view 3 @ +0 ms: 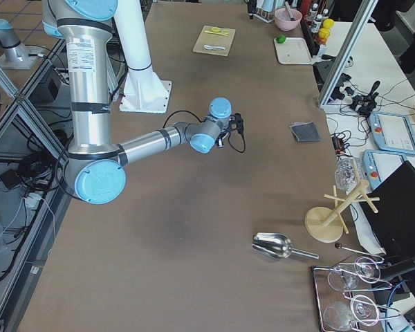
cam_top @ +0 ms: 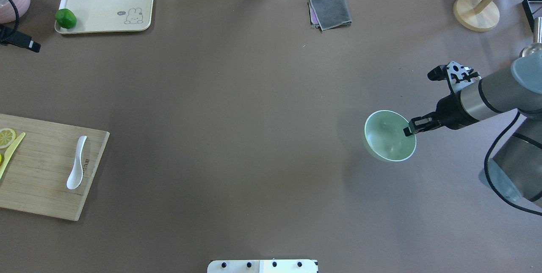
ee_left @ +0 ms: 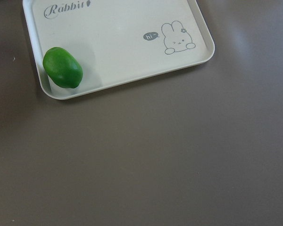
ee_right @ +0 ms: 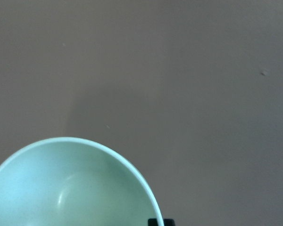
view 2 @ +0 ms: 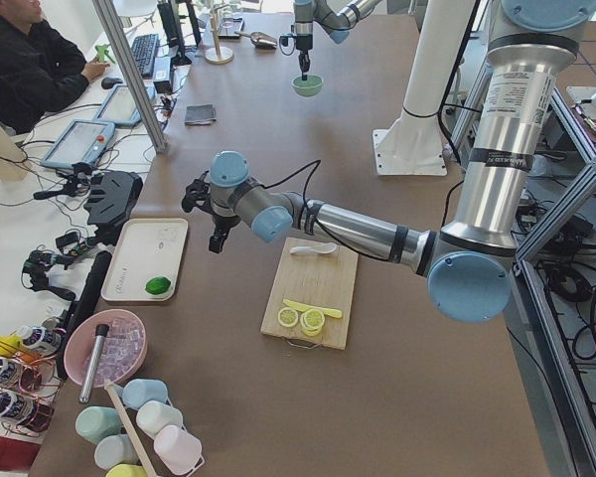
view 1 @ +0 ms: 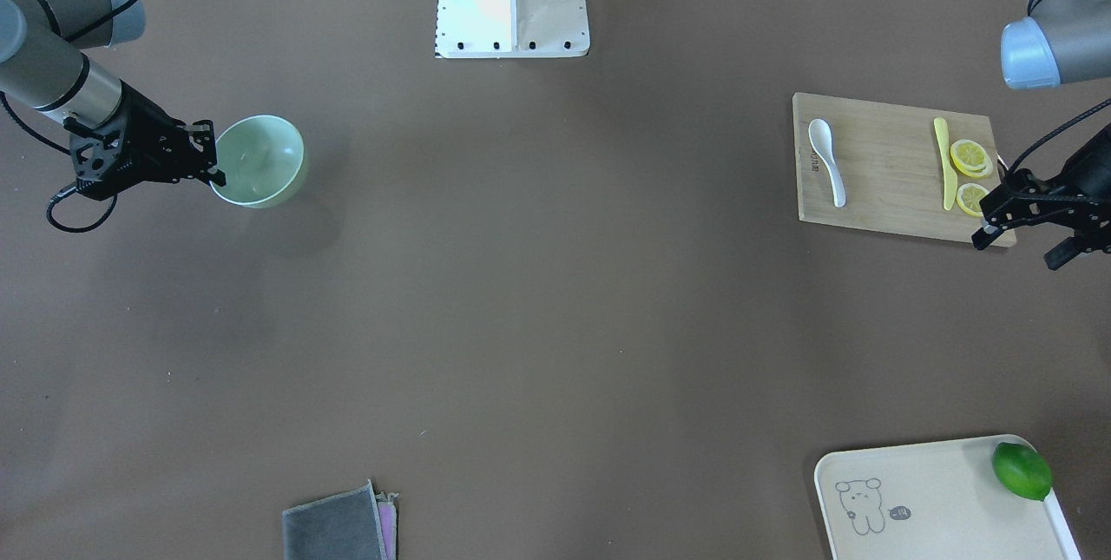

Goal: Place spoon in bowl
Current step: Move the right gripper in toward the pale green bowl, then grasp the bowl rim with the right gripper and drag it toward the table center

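The spoon (view 1: 827,159) is lying flat on the board (view 1: 885,187), near the board's end that is facing the counter's middle. Its scoop is pointing toward the robot's base, and neither tool is touching it. The knife (view 1: 944,162) and the lemon slices (view 1: 970,158) are lying toward the board's other end, well apart from the spoon. The left tool (view 1: 1015,252) is hovering over the counter between the board and the tray, with its fingers spread wide and holding nothing.

Far across the counter (view 1: 555,299), the right tool (cam_top: 409,131) is pinching the rim of the bowl (cam_top: 387,137), its fingers closed on the side nearest the arm. The bowl's mouth is facing up. I cannot tell whether it is resting on the counter or hanging just above it.

A lime (view 1: 1022,471) is sitting in a corner of the tray (view 1: 937,508). A cloth (view 1: 334,525) is lying at the counter's edge across from the robot.
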Tool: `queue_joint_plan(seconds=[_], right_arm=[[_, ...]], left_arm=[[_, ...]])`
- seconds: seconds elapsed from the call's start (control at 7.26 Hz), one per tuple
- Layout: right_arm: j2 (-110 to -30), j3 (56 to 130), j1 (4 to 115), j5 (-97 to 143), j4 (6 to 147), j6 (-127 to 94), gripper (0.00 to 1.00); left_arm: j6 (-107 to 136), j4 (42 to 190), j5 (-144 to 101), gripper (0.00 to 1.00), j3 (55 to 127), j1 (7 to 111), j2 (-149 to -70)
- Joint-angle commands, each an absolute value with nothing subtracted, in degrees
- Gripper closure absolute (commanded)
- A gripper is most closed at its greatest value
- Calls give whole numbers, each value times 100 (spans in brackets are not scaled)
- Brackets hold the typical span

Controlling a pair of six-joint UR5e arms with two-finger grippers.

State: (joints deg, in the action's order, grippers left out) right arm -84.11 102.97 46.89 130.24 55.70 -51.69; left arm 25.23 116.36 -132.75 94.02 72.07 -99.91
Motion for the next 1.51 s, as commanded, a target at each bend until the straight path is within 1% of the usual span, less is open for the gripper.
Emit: queue_joint_plan(seconds=[0.0, 0.14, 0.41, 0.55, 0.83, 1.1, 1.24, 1.38], right_arm=[[-6828, 10135, 4327, 12406, 7190, -5440, 100], [-6281, 9786, 4185, 12184, 7485, -5501, 100], [-5322, 8785, 3913, 11850, 7462, -5835, 100], [-5091, 8650, 3807, 11682, 7471, -5914, 100], [-4957, 8640, 3561, 11437, 7462, -6020, 100], [-4712, 8316, 3279, 11250, 7331, -6108, 100], [-4702, 8106, 3261, 11250, 7008, -6309, 100], [-4676, 7938, 3261, 11250, 6813, -6319, 100]], left_arm=[[2514, 11628, -13280, 3, 9378, 7207, -10063], [2514, 11628, -13272, 3, 9343, 7207, -10098], [2514, 11628, -13271, 3, 9351, 7207, -10090], [2514, 11628, -13271, 3, 9352, 7207, -10090], [2505, 11628, -13271, 3, 9351, 7207, -10090], [2505, 11628, -13271, 3, 9360, 7181, -10081], [2514, 11628, -13271, 3, 9369, 7128, -10090], [2575, 11637, -13271, 3, 9404, 6858, -10090]])
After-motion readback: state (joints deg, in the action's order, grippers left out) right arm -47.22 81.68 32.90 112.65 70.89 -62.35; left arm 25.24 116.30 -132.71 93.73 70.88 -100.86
